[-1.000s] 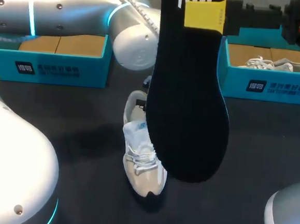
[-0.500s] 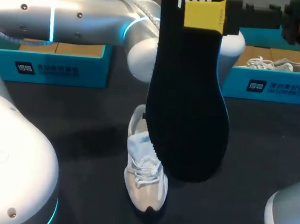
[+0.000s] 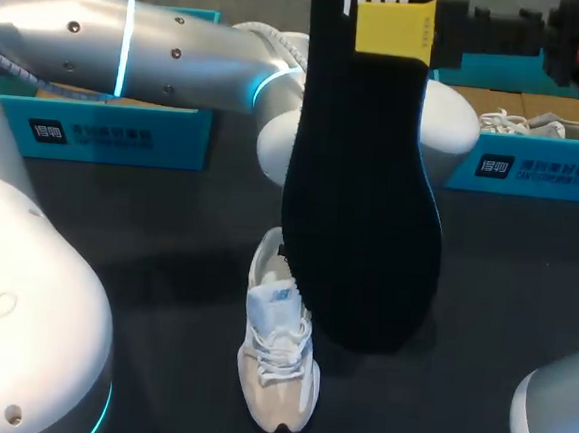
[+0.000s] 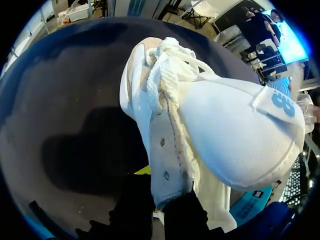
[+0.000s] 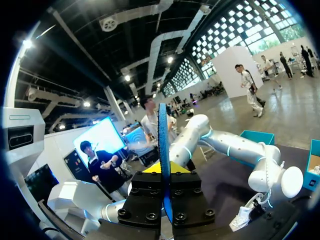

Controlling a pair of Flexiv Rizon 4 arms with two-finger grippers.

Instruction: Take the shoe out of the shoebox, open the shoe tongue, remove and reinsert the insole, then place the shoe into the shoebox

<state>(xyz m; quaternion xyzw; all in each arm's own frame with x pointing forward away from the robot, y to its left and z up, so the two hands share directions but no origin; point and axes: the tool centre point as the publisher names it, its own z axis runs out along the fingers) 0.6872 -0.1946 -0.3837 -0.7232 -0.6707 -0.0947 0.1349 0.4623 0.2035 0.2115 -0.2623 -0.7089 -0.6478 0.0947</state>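
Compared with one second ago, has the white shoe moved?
Yes. The white shoe has slid toward the table's near edge, away from the left blue shoebox.

My head camera looks steeply down on the table (image 3: 169, 217) from above and behind, with the insole (image 3: 363, 232) hanging close to the lens at mid-frame. My left wrist camera sits right against the shoe (image 4: 225, 130), facing along it. My right wrist camera looks edge-on past the insole across the table. All three catch that shoe
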